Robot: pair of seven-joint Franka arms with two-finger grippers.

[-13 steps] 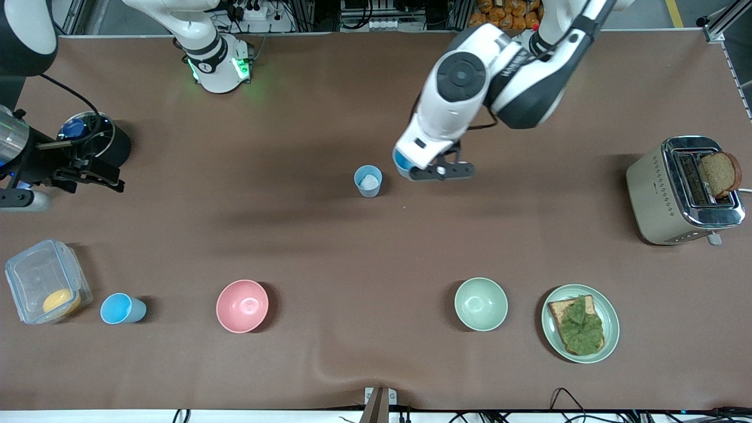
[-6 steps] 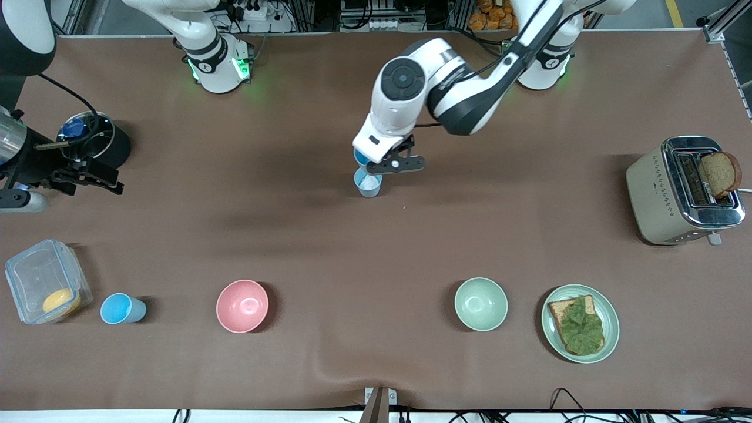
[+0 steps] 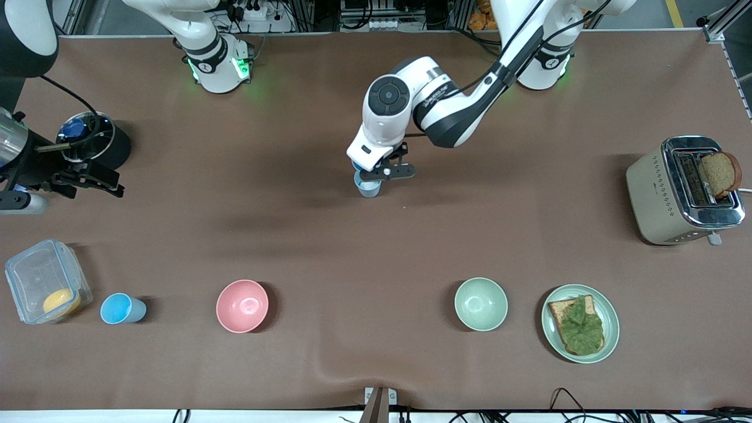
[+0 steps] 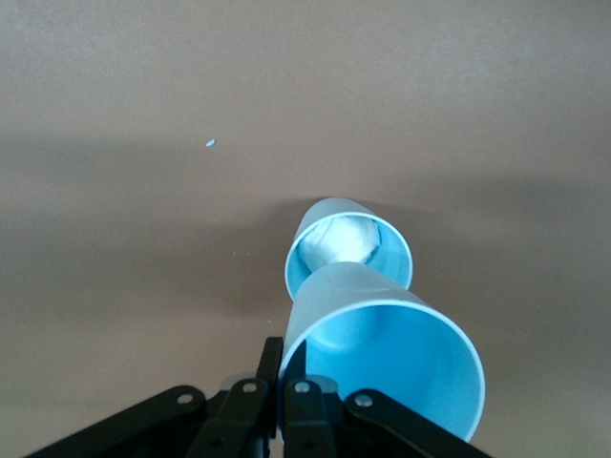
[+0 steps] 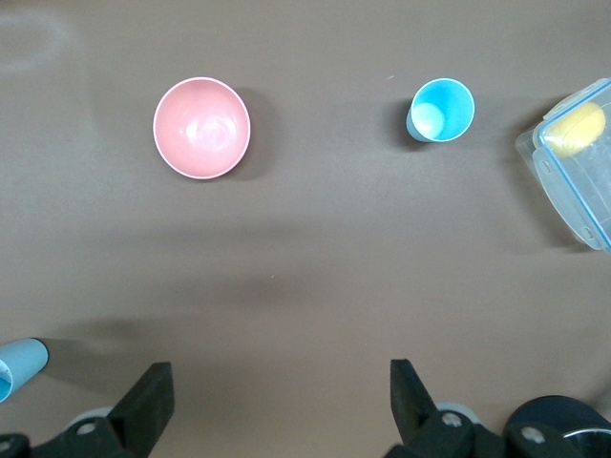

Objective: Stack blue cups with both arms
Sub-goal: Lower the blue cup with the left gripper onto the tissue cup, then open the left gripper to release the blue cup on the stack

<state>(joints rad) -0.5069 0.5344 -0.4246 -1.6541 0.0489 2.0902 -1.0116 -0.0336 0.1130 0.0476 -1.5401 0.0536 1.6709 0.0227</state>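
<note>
My left gripper is shut on the rim of a light-blue cup and holds it tilted, directly over a second blue cup that stands mid-table. In the left wrist view the gripper pinches the held cup's wall. The held cup's base meets the rim of the standing cup, which has a white patch inside. A third blue cup stands upright at the right arm's end of the table and also shows in the right wrist view. My right gripper waits open and empty, high over that end.
A pink bowl and a pale green bowl stand near the front camera. A clear lidded box is beside the third cup. A plate with toast and a toaster are at the left arm's end. A black pot stands by the right gripper.
My left gripper has carried its cup toward the right arm's end, from beside the standing cup to right over it, and has come lower. The right arm has barely moved.
</note>
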